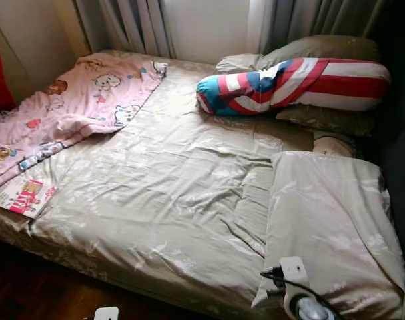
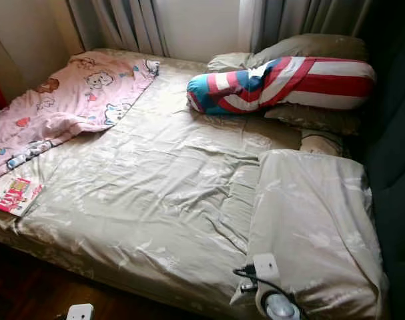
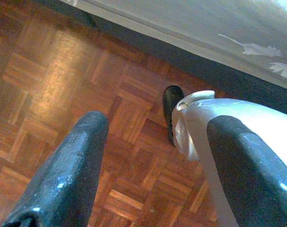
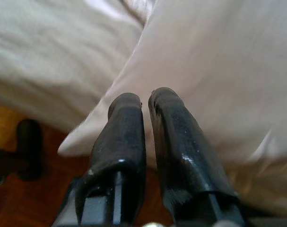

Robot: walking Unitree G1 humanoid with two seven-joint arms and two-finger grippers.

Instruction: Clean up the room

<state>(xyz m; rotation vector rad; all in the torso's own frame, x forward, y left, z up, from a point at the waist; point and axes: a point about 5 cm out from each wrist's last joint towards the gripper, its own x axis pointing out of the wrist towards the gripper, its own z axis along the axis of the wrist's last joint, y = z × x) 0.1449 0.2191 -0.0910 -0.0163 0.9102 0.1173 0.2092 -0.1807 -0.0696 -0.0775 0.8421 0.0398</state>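
Right gripper (image 4: 145, 111), fingers pressed together and empty, hovers at the beige pillow (image 1: 329, 227) corner directly ahead; left gripper (image 3: 155, 156) spread over floor.

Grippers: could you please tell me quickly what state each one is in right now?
Left gripper: open, holding nothing, above the wood floor beside the bed.
Right gripper: shut, holding nothing, at the near pillow.

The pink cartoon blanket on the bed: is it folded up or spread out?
Spread out, loosely. The pink blanket lies open and rumpled across the bed's far left corner, cartoon prints facing up.
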